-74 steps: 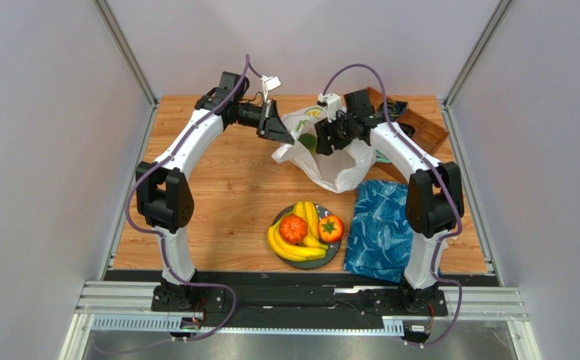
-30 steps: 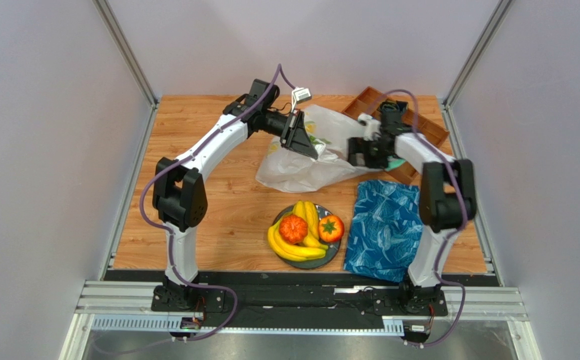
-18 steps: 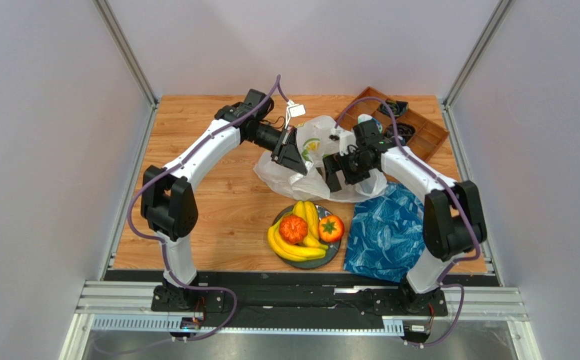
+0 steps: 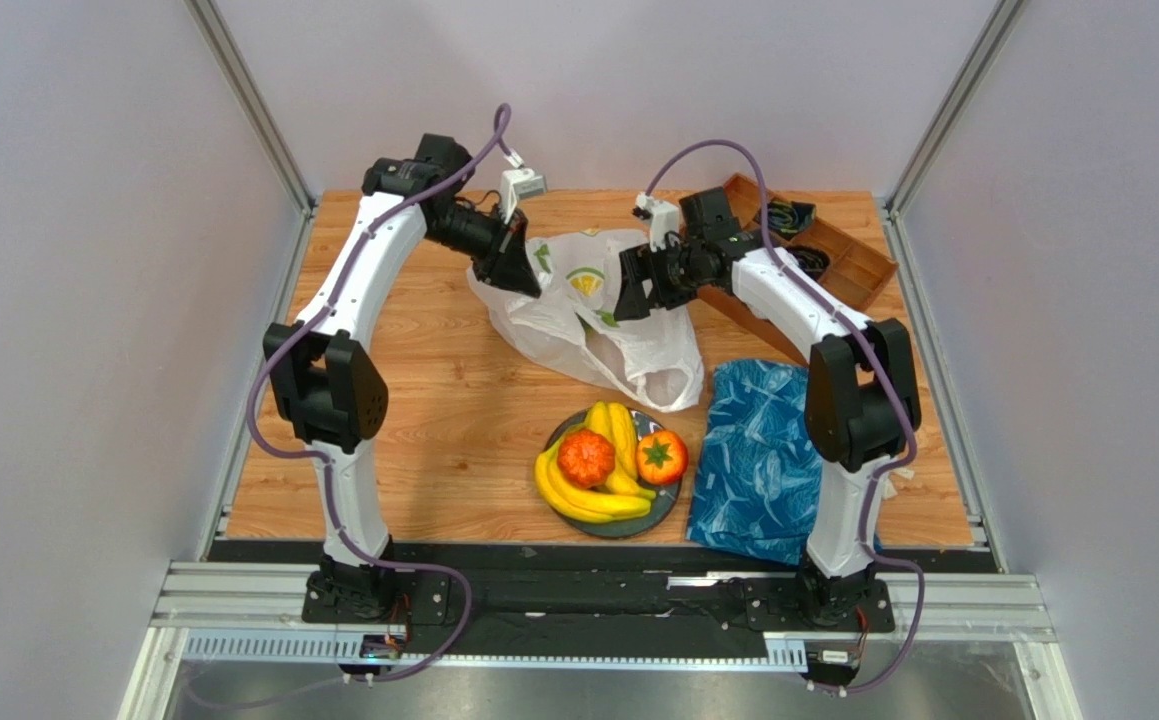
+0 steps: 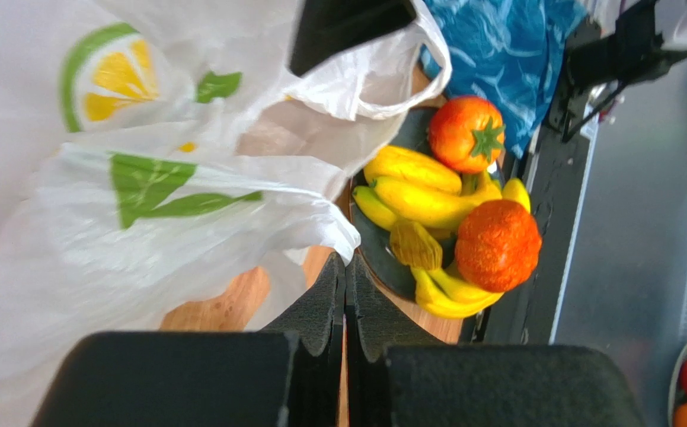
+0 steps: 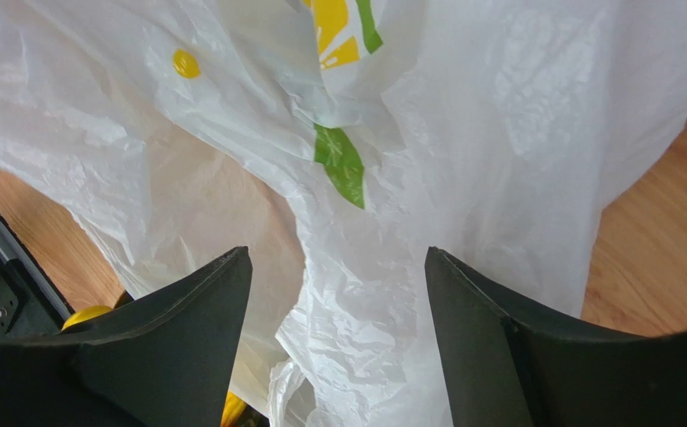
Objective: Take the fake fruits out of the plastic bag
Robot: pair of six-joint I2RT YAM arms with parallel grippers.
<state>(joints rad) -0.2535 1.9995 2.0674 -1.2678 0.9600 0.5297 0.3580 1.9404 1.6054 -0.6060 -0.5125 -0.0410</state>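
Note:
The white plastic bag (image 4: 596, 323) with a lemon-slice print hangs from the back of the table down toward the plate. My left gripper (image 4: 515, 258) is shut, pinching the bag's edge (image 5: 342, 245) at its fingertips (image 5: 346, 262). My right gripper (image 4: 630, 285) is open, its jaws (image 6: 336, 258) on either side of the bag's crumpled film (image 6: 391, 294) without closing on it. On a dark plate (image 4: 665, 507) lie yellow banana bunches (image 4: 611, 450), an orange ball (image 4: 587, 458) and a red-orange fruit with a green stem (image 4: 662, 456). They also show in the left wrist view (image 5: 498, 245). The greenish piece lies among the bananas.
A blue patterned cloth (image 4: 758, 458) lies right of the plate. A wooden compartment tray (image 4: 841, 255) with dark items stands at the back right corner. Grey walls enclose the table on three sides.
Both grippers moved to the left. The left one carried the bag's edge left, so the bag now stretches from it down toward the plate. The right gripper stayed open at the bag.

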